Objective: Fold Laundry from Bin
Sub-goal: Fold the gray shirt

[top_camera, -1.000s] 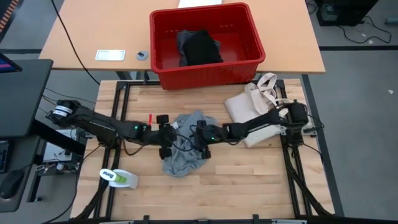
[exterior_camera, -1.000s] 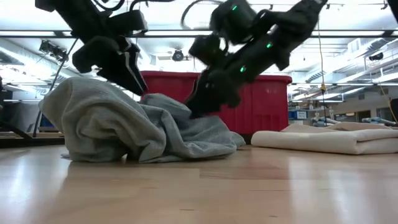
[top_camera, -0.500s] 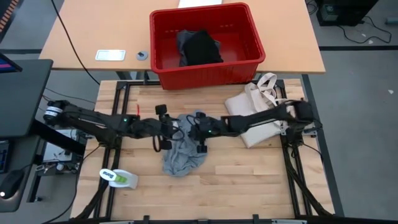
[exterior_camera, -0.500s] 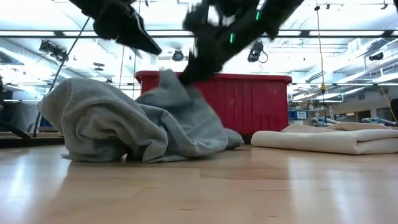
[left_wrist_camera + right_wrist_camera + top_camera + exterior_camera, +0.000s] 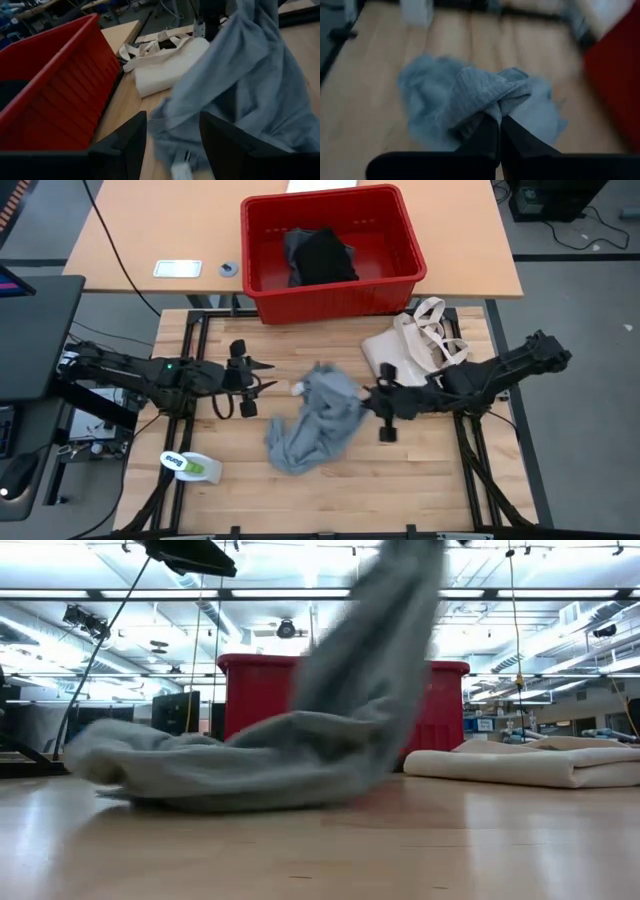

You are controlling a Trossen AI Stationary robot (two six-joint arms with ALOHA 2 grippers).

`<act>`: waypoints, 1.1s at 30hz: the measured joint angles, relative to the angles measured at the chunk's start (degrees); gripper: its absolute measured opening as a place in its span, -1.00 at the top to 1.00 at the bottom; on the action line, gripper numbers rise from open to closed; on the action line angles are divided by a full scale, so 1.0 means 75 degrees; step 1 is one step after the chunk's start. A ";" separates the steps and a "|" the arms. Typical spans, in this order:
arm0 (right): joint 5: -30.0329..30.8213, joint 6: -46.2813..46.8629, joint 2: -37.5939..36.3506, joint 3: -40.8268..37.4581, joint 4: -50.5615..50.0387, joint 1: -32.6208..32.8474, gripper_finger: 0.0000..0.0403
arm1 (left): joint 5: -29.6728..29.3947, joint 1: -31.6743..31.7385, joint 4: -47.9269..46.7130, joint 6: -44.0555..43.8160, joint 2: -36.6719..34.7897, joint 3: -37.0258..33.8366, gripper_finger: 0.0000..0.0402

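We can read no text for certain: the white-and-green roll (image 5: 191, 466) at the table's near left carries a dark printed word, but its letters are too small to make out.

high cam looks down at a slant; low cam at table level; both share red bin (image 5: 333, 250).

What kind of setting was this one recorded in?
Probably a robotics lab or workshop. A butcher-block table sits on a black metal frame. Behind the red bin, the low view shows an open hall with strip lights, hanging cables and more workbenches.
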 joint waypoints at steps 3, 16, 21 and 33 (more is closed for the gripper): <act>-0.0111 0.1465 -0.0072 -0.0262 -0.1101 0.0477 0.94 | 0.0065 0.0051 0.0051 -0.0216 0.0269 -0.0008 0.08; -0.3098 0.6051 0.0441 -0.0788 -0.3698 0.1315 0.07 | 0.0737 0.0186 0.0393 -0.0960 0.2166 -0.0013 0.08; -0.1989 0.6109 0.0402 -0.0785 -0.4181 0.1181 0.00 | 0.1870 0.0411 0.1762 -0.1398 0.3332 -0.0018 0.08; -0.0110 0.4502 0.0371 -0.2351 -0.1551 0.0383 0.10 | 0.4122 0.1741 0.4007 -0.2002 0.6072 -0.0016 0.08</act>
